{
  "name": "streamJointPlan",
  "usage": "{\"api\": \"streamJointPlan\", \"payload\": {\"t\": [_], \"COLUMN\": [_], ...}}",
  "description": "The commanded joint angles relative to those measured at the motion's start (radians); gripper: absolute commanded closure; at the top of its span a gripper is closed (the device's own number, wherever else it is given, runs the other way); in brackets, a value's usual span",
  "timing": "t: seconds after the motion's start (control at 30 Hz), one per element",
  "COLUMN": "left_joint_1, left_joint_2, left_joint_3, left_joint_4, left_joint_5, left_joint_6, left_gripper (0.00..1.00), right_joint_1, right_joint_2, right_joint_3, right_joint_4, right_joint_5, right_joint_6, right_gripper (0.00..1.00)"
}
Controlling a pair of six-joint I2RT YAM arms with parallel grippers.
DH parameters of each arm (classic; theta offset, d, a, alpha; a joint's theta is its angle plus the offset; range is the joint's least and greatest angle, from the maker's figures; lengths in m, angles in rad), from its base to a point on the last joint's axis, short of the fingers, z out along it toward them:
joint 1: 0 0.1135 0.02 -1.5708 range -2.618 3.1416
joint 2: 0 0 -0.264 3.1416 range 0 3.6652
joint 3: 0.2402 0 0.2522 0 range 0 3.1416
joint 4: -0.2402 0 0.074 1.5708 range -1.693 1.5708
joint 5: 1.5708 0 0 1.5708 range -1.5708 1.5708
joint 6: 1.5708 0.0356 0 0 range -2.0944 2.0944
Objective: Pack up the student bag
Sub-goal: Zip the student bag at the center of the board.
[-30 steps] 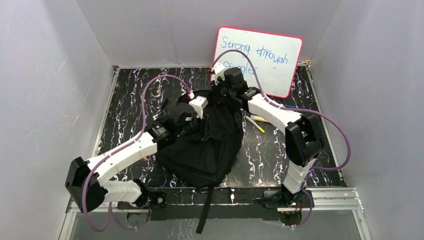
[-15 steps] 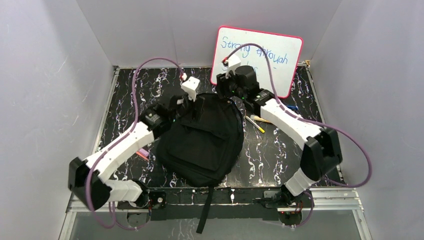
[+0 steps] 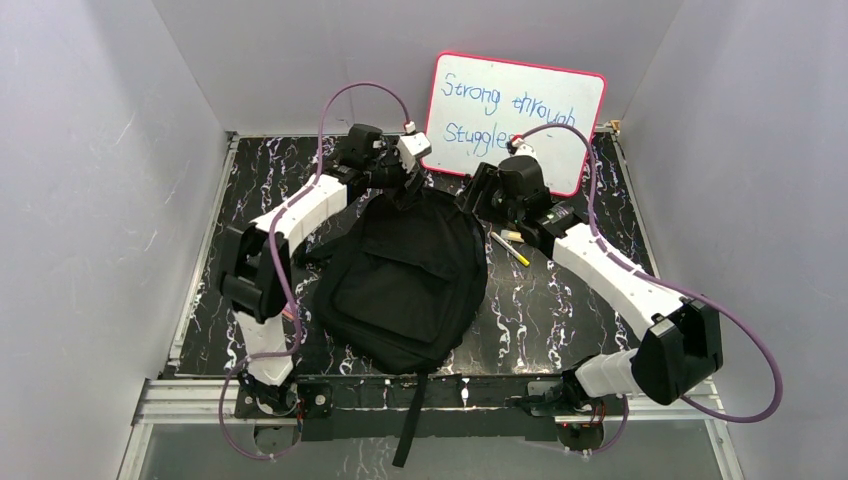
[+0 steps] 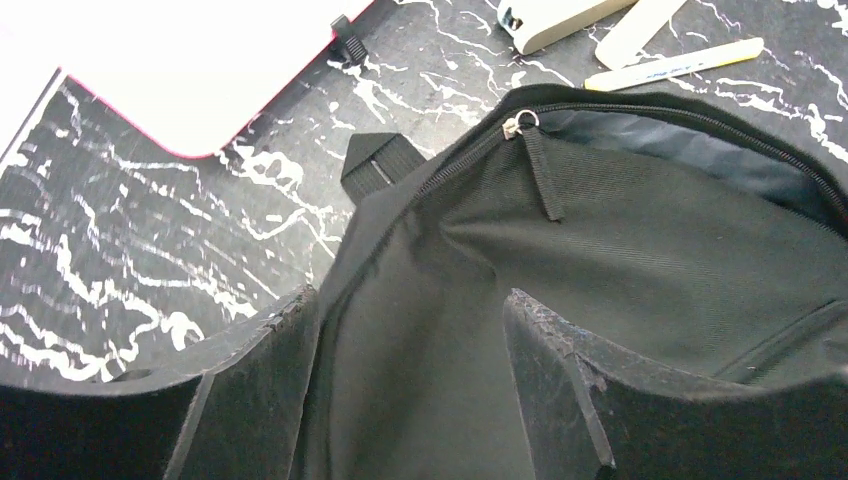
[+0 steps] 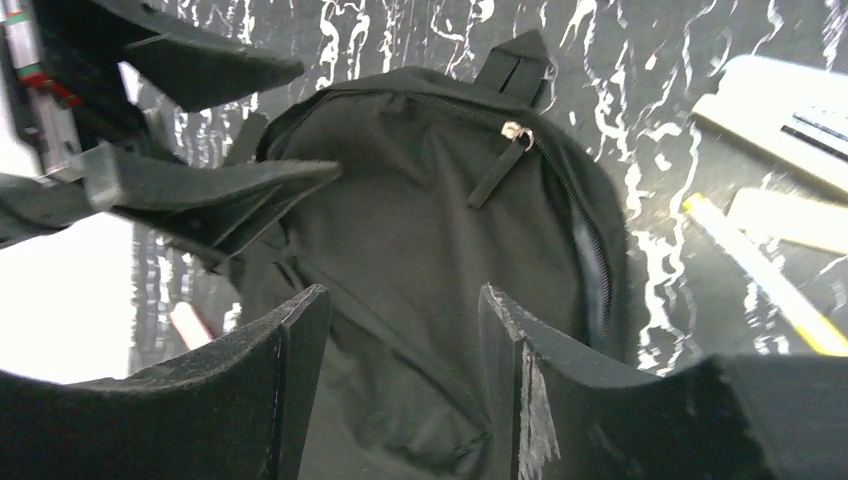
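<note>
Overhead, student bag on black white-veined tabletop between grey walls, both arms' jaws apart.

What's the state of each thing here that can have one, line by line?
student bag: flat on the table, main zip partly open
left hand: open, empty, above the bag's top
right hand: open, empty, above the bag
whiteboard: propped upright, written on
yellow pen: loose on the table

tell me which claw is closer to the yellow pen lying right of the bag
Right. The right claw hovers over the student bag's far right corner, close to the yellow pen. The left claw is over the bag's far edge, further left.
</note>
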Motion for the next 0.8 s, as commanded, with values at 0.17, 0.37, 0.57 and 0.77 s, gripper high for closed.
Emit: {"api": "streamJointPlan", "payload": {"t": [0.17,0.37,0.57,0.77], "left_joint_1": [0.088,0.109,0.109,0.109], "left_joint_2": [0.133,0.192,0.212,0.223], "left_joint_3": [0.203,0.234,0.207,0.180], "left_joint_4": [0.005,-0.027,0.000,0.064], "left_joint_5": [0.326,0.481,0.474,0.402], "left_joint_6": [0.179,0.220,0.232,0.227], "left_gripper": [0.35,0.35,0.35,0.35], "right_joint_1": [0.003,0.002,0.000,0.000], "right_joint_2": [0.067,0.189,0.293,0.362], "right_joint_3": [-0.008,0.054,0.088,0.138], "right_joint_4": [0.031,-0.004,-0.001,-0.016], "right_joint_5": [-0.020,0.007,0.008,0.031], "right_joint_6": [0.414,0.487,0.505,0.503], "right_gripper": [0.34,0.34,0.38,0.40]}}
